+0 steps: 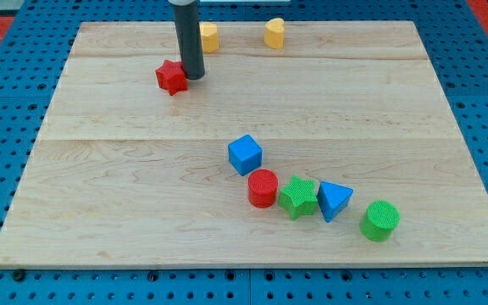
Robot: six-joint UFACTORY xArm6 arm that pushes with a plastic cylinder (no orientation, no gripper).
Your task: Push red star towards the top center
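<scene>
The red star (171,77) lies on the wooden board (100,169) at the upper left. My tip (193,76) stands right beside the star, at its right side, touching or nearly touching it. The dark rod rises from there out of the view's top. Part of a yellow block (209,36) shows just behind the rod near the top edge.
A second yellow block (274,32) sits at the top centre. A blue cube (245,155) lies near the centre. Below it a red cylinder (263,188), a green star (298,197), a blue triangle (334,201) and a green cylinder (380,220) form a row.
</scene>
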